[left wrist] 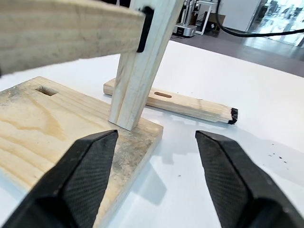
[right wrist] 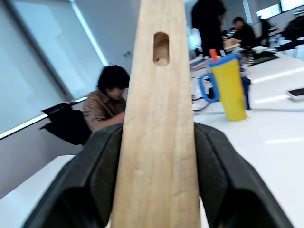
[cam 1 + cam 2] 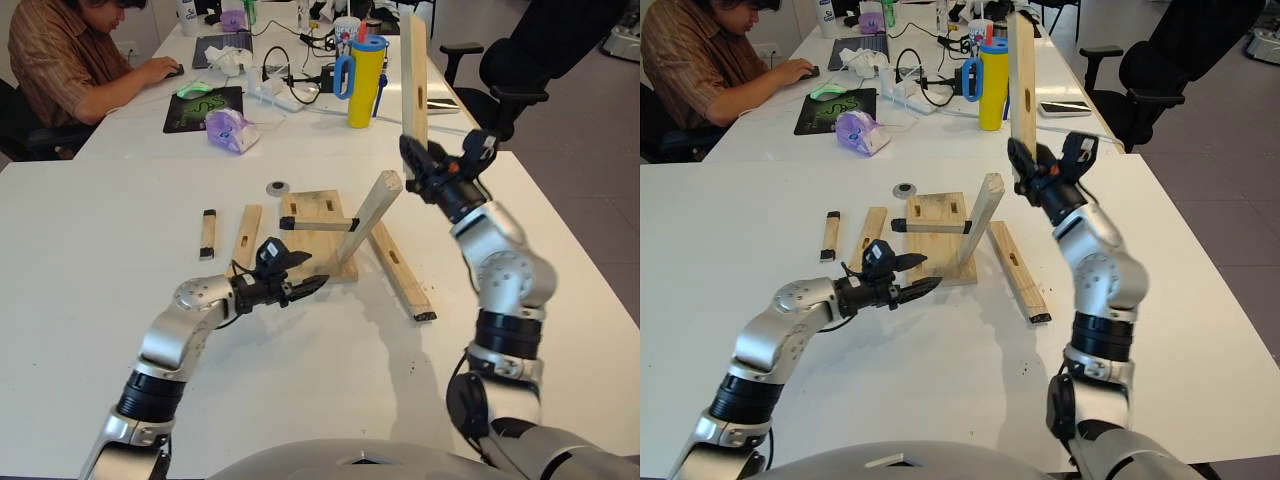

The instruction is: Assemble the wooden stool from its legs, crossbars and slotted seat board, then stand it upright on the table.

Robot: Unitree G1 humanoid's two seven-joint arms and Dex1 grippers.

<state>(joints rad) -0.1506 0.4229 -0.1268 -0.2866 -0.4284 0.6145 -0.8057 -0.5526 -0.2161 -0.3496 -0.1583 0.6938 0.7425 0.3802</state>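
One pale, oval-mortised stool leg [image 2: 159, 142] — I'm pinching it upright in my right gripper [image 3: 430, 160]; left gripper [image 3: 306, 274] is hanging spread beside the rough seat board [image 1: 38, 118].

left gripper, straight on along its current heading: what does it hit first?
Most likely the near corner of the seat board, ahead of the open left gripper; behind it the tilted leg standing on the board. Depth uncertain.
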